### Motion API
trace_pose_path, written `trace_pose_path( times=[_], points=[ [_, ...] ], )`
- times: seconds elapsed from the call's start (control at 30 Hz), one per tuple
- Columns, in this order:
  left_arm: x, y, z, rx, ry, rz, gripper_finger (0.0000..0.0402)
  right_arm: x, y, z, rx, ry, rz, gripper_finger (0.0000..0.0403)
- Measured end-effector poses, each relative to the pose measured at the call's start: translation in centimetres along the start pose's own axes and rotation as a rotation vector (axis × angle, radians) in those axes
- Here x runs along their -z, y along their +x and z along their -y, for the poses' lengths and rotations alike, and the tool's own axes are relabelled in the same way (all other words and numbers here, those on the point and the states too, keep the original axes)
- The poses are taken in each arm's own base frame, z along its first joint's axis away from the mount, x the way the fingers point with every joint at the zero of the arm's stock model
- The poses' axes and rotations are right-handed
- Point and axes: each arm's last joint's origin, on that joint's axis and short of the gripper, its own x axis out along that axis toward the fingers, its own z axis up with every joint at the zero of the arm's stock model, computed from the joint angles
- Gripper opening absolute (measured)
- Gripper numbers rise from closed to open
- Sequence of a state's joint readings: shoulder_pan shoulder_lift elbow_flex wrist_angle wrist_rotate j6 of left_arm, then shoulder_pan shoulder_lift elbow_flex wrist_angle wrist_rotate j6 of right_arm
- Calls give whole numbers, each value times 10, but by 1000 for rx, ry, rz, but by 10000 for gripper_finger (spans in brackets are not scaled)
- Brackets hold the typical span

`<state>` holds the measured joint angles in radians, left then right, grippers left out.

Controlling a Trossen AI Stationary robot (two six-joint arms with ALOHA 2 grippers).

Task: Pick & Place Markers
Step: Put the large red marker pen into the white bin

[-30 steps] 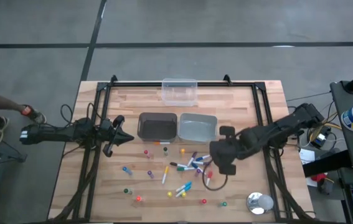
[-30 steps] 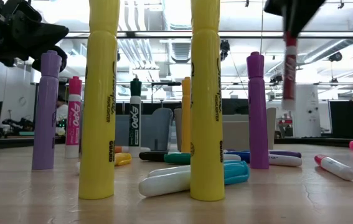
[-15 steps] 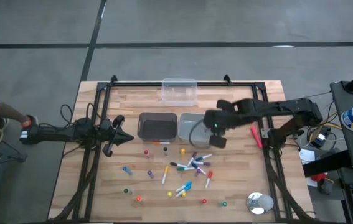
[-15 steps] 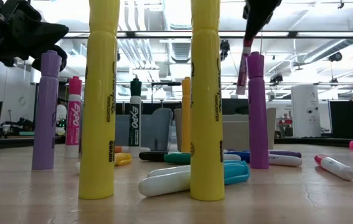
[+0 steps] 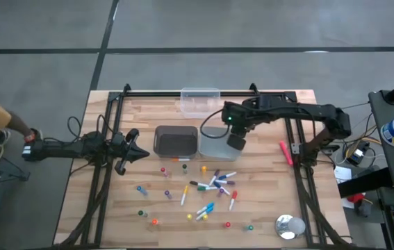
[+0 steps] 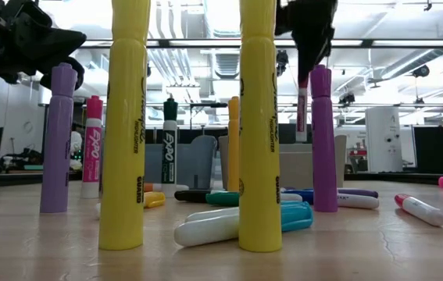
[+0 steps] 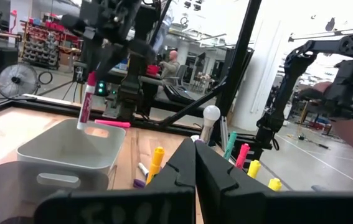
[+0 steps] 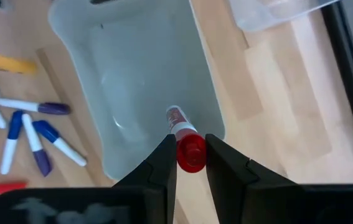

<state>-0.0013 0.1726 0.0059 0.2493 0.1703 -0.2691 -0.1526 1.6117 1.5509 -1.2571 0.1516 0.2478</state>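
My right gripper (image 5: pixel 235 143) hangs over the grey bin (image 5: pixel 221 141), shut on a red-capped white marker (image 8: pixel 177 121). In the left wrist view the marker (image 7: pixel 86 102) points down just above the bin's rim (image 7: pixel 70 140). Several more markers (image 5: pixel 207 187) lie or stand scattered on the wooden table nearer the front. In the low view they show as tall yellow (image 6: pixel 259 125) and purple (image 6: pixel 323 140) barrels standing on end. My left gripper (image 5: pixel 141 154) waits shut and level at the table's left side, touching nothing. My right gripper pinches the marker's red cap end (image 8: pixel 190 154) between its two fingers. The fingers come from above, pointing steeply down. The marker hangs below them, nearly upright, white barrel (image 6: pixel 302 109) downward. It is lifted clear, over the inside of the grey bin.
A dark bin (image 5: pixel 176 140) stands beside the grey one, on its left. A clear container (image 5: pixel 200 101) sits at the far edge. A pink marker (image 5: pixel 285 153) lies by the right rail, and a silver stand with a pale round top sits at the near right. A person stands off the table's left.
My right gripper has swung from above the scattered markers at the near right toward the far edge and a little left, ending over the grey bin. It has rolled somewhat on the way. The red-capped marker has travelled with it, hanging clear.
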Motion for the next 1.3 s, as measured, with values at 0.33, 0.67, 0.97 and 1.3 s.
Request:
trace_pose_path(
  times=[0.33,0.67,0.97,1.3],
  points=[
    [1,0,0,-1,-4,-5,0,-11,26,-4,12,-65,-56,68],
    [1,0,0,-4,-24,-13,0,-13,38,1,5,-68,-53,68],
    [2,0,0,-5,-31,-18,0,-5,52,2,-35,-94,-69,68],
    [2,0,-1,-6,-33,-22,0,6,52,6,-61,-113,-19,68]
  ],
)
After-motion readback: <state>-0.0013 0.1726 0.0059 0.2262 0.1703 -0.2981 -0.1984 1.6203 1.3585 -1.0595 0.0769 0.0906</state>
